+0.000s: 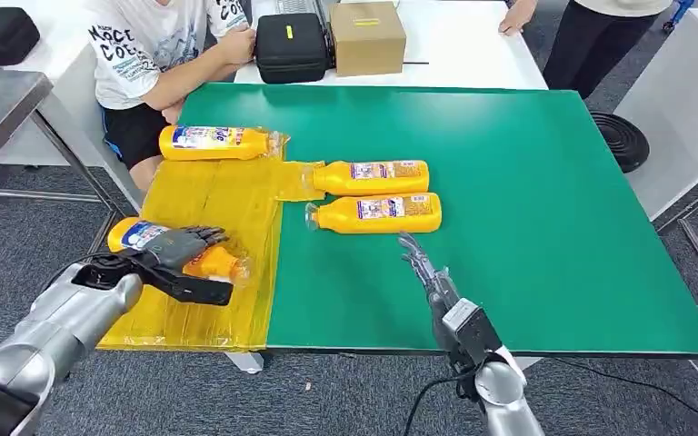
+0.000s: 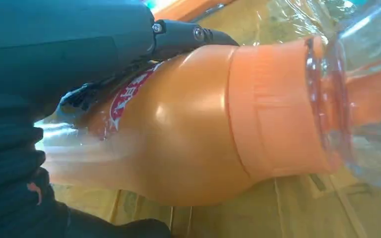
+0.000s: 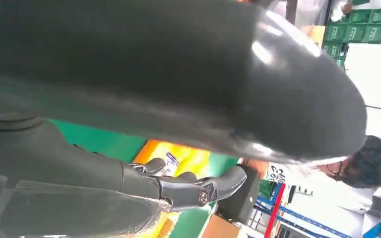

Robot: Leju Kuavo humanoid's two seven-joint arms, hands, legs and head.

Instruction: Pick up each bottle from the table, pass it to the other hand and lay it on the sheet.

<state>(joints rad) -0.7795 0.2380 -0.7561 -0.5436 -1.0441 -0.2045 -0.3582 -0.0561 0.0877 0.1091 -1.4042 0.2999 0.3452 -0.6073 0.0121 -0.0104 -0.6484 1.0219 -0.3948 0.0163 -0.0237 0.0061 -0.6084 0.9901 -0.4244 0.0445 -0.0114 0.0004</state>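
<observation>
We see a green worktop (image 1: 527, 209) with a yellow sheet (image 1: 209, 200) spread over its left part, from the robot's view. Four orange bottles lie on their sides.

The bottle under the left hand lies at the near left edge of the sheet, its clear cap pointing right. The left robot hand (image 1: 182, 250) is open over its middle, dark fingers (image 1: 202, 236) straight across the top and the thumb below. In the left wrist view we see the same bottle (image 2: 203, 129) close up, its orange neck and transparent cap against the sheet, with a finger (image 2: 188, 34) lying along its shoulder.

The far bottle (image 1: 214, 143) lies at the far end of the sheet, cap to the right, near a seated person's arm (image 1: 191, 77).

The middle bottle (image 1: 368, 177) lies with its body on the green surface and its cap end on a tab of the sheet. The near bottle (image 1: 374, 213) lies just beside it, parallel, wholly on the green surface, cap to the left.

The right robot hand (image 1: 423, 268) is over the green surface, near the near bottle but apart from it; its fingers are extended and it holds nothing. In the right wrist view the fingers (image 3: 198, 188) are loosely spread and empty.

Beyond the green surface, a black case (image 1: 291, 45) and a cardboard box (image 1: 368, 36) stand side by side on a white table (image 1: 473, 45).
</observation>
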